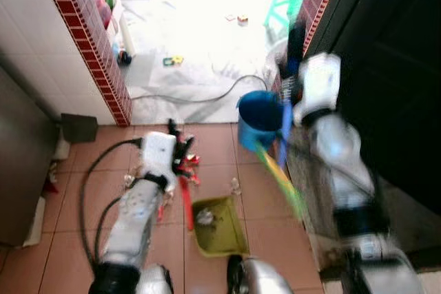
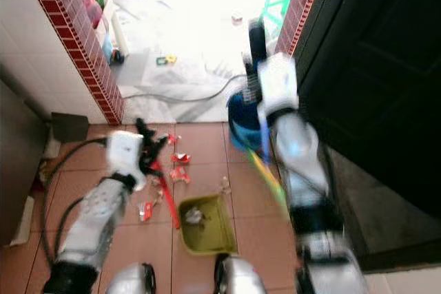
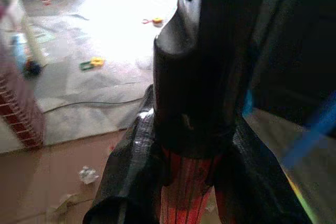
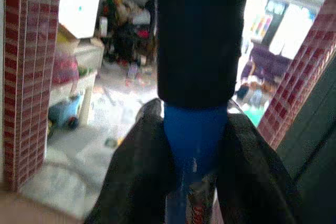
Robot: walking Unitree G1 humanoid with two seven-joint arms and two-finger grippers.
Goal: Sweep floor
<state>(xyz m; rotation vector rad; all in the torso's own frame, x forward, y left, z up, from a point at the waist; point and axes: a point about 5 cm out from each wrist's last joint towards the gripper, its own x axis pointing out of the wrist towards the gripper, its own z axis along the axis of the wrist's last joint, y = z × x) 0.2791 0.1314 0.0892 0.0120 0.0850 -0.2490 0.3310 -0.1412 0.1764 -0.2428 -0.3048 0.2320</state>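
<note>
My left gripper (image 1: 180,149) is shut on the red handle (image 1: 186,203) of an olive-green dustpan (image 1: 222,233) that rests on the terracotta tiles. A crumpled white scrap (image 1: 204,217) lies in the pan. Red litter (image 1: 191,160) and a clear wrapper (image 1: 236,185) lie beside it. In the left wrist view black fingers (image 3: 131,177) clamp the red handle (image 3: 184,198). My right gripper (image 1: 295,60), raised near the doorway, is shut on a blue broom handle (image 1: 285,127). Its yellow-green bristles (image 1: 284,182) hang blurred right of the pan. The right wrist view has fingers (image 4: 134,182) around that blue handle (image 4: 193,135).
A blue bucket (image 1: 257,118) stands in the doorway behind the broom. Red-brick-trimmed walls (image 1: 93,46) frame the opening, and a dark door (image 1: 393,74) lines the right. A grey cable (image 1: 193,99) crosses the threshold; a black cable (image 1: 89,177) loops by my left arm. Toys litter the bright mat (image 1: 172,60).
</note>
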